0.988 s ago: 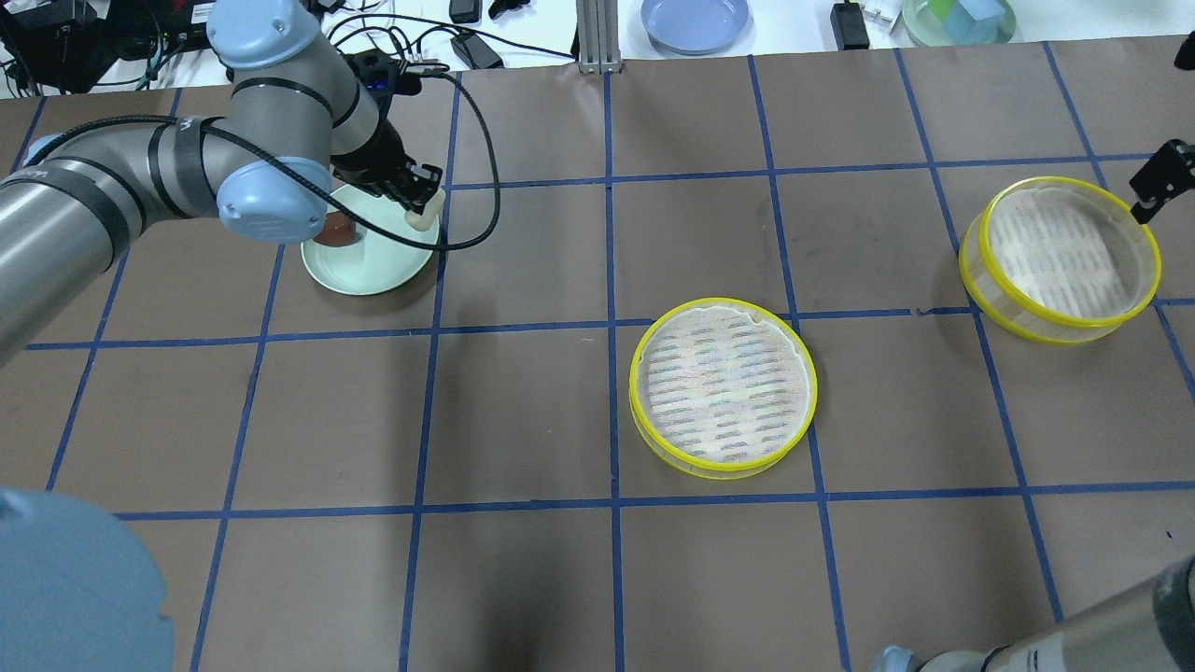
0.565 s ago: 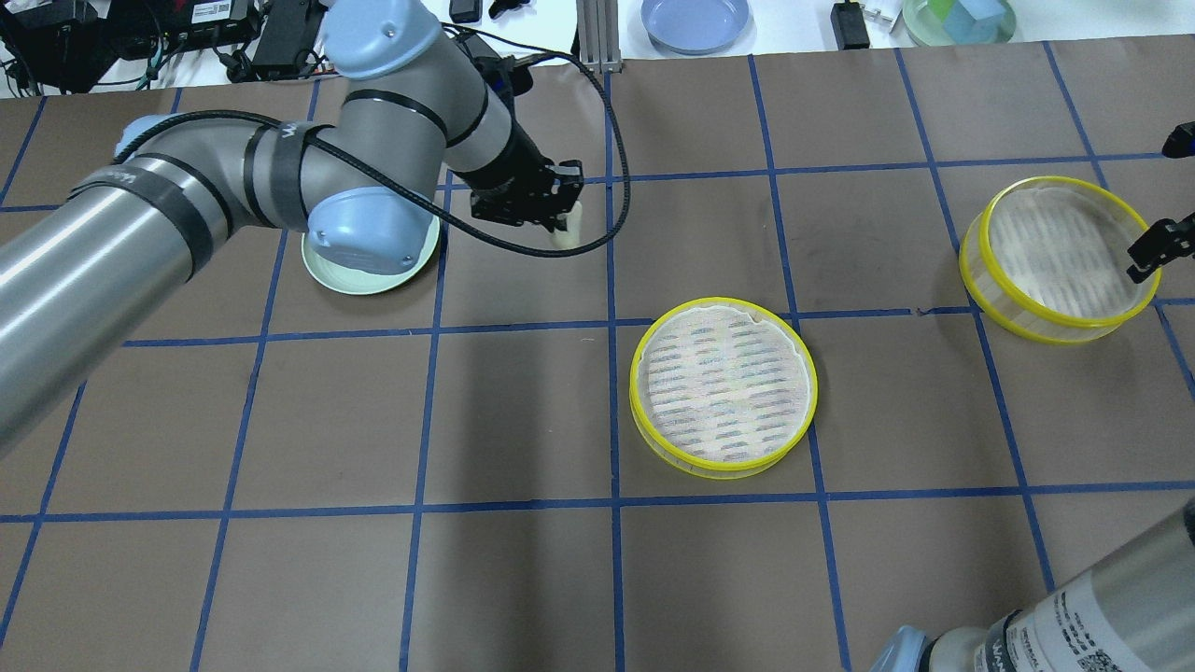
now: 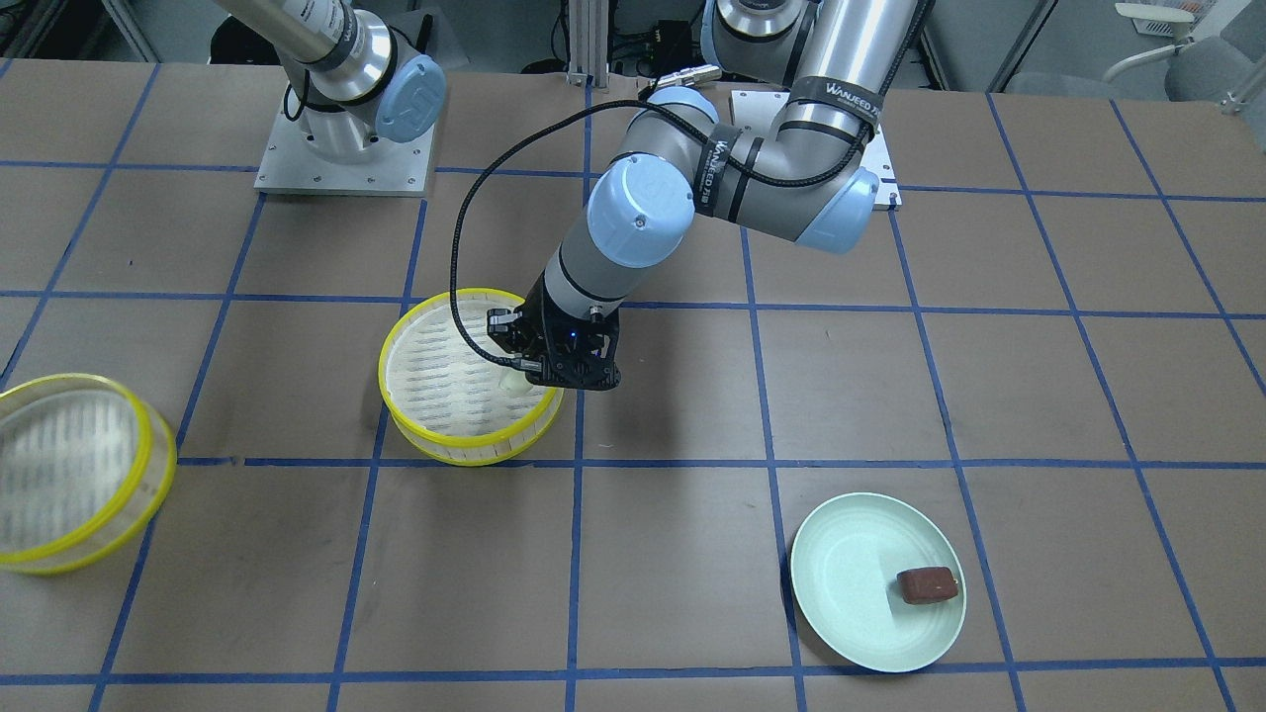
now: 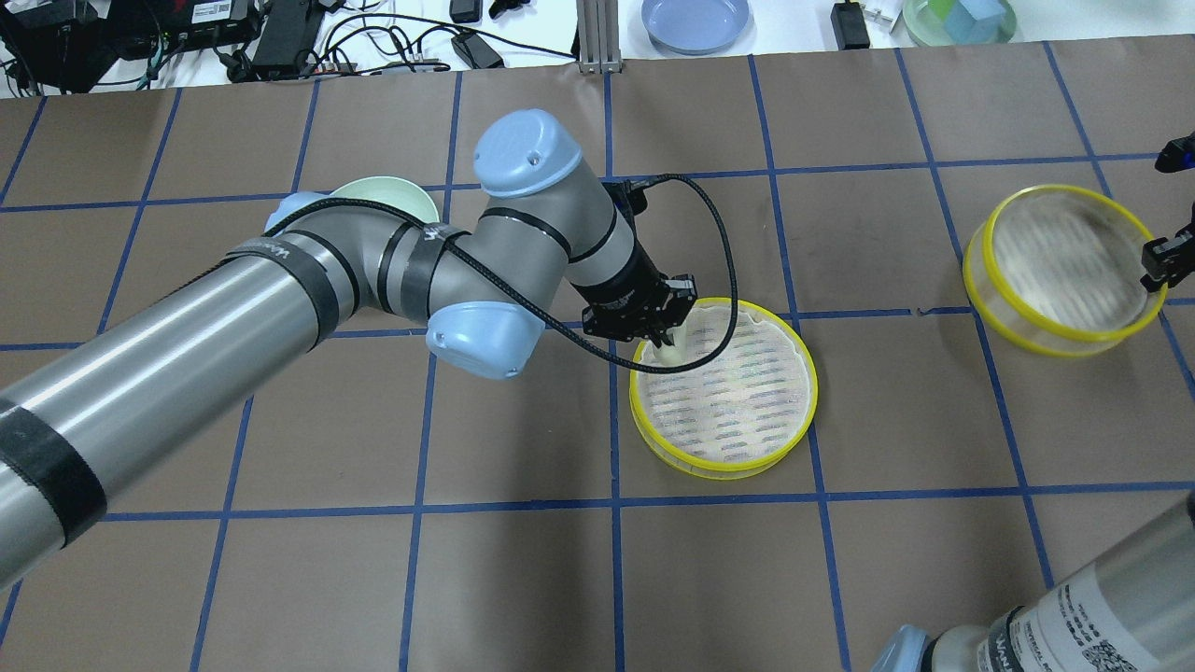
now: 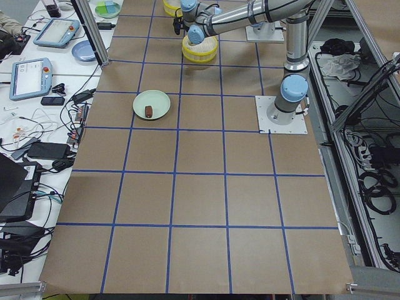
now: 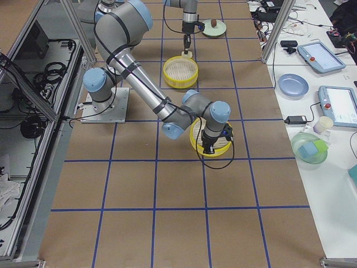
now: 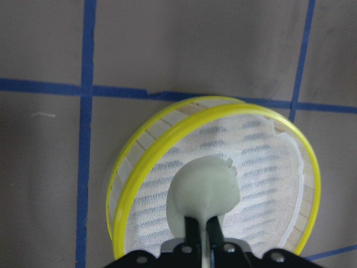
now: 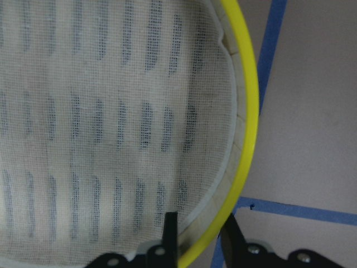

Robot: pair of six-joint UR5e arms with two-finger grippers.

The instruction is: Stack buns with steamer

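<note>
Gripping cream bun (image 7: 203,187) over middle tray (image 4: 747,411), left end effector (image 4: 663,341); right end effector (image 8: 199,226) closing on rim of other tray (image 4: 1055,252).

Our left arm (image 4: 280,289) reaches in toward the middle with its wrist pointing down. Our left claw (image 4: 668,345) is pinched on the cream-white rounded bun (image 7: 205,187). Our right arm (image 4: 1102,607) extends on the far right, and our right claw (image 8: 199,222) is closing on the wall of the yellow-rimmed round steamer tray (image 8: 249,128).

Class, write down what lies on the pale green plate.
Only the dark reddish-brown bun lies on the plate, off-centre. In the overhead view the left arm covers most of the plate, bun included; the front-facing view shows it whole.
</note>
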